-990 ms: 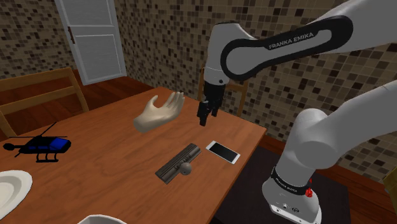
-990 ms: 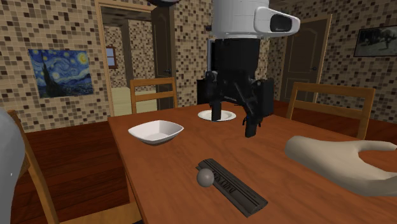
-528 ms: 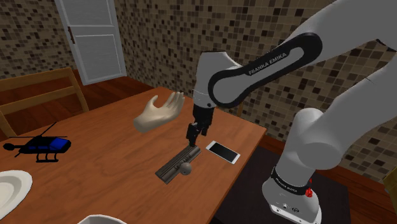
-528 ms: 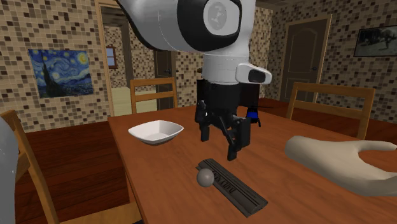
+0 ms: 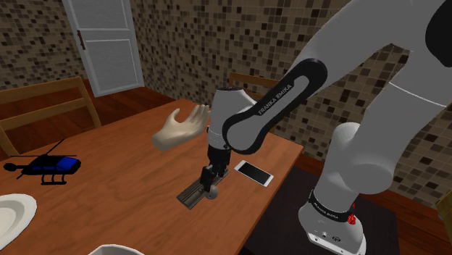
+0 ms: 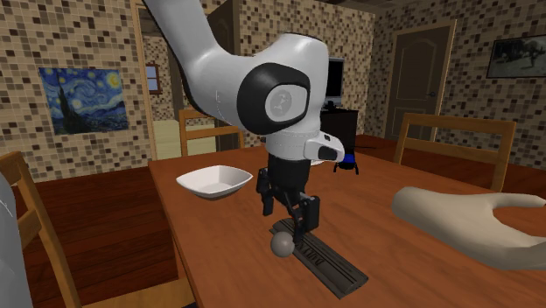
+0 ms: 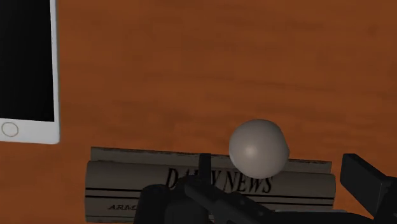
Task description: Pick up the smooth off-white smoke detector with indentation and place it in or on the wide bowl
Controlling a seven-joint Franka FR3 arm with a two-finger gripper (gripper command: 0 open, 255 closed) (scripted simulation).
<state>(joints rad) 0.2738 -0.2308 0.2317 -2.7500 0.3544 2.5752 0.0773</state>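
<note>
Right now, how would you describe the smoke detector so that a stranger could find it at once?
On the brown wooden table, near the robot's stand, a grey rolled newspaper lies beside a white-edged phone. The smoke detector is the small grey ball-like thing against the newspaper, the only round shape there.

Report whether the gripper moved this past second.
Yes. In the shoulder view the gripper came down and left, past the phone, to the grey ball.

Table [image 7: 191,70] polished wood grain; smoke detector [image 7: 257,147] smooth matt grey; newspaper [image 7: 121,181] printed paper.
</note>
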